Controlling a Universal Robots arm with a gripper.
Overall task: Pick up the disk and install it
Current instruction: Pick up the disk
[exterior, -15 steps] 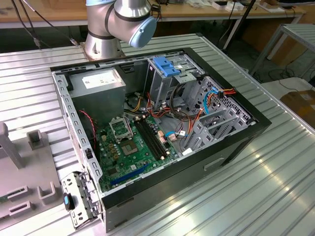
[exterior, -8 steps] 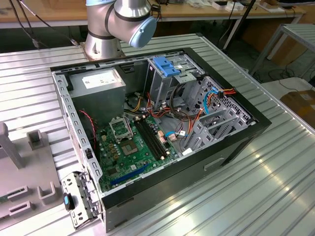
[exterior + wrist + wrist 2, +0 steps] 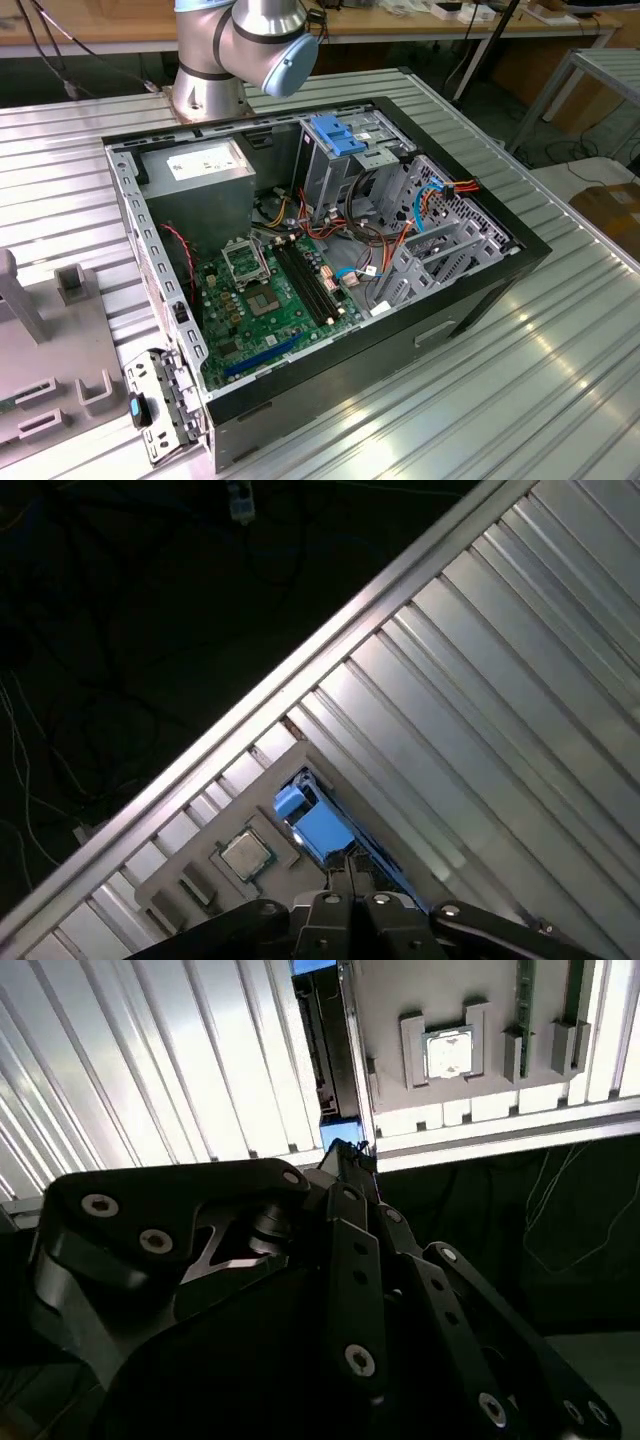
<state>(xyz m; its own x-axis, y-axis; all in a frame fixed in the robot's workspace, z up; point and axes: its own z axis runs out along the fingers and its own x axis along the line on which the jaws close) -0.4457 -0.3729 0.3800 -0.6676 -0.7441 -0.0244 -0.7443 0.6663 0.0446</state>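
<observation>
Blue-framed disk (image 3: 318, 828) at gripper (image 3: 350, 868), beside grey fixture (image 3: 200, 865); cannot tell if gripper grips.

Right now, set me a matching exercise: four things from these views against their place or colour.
1 disk
2 motherboard
3 power supply
4 processor chip

A green, inside the case
B grey box in the case's corner
C blue-edged, just past the gripper
D square, on the grey tray

Pairs: 1-C, 2-A, 3-B, 4-D
</observation>
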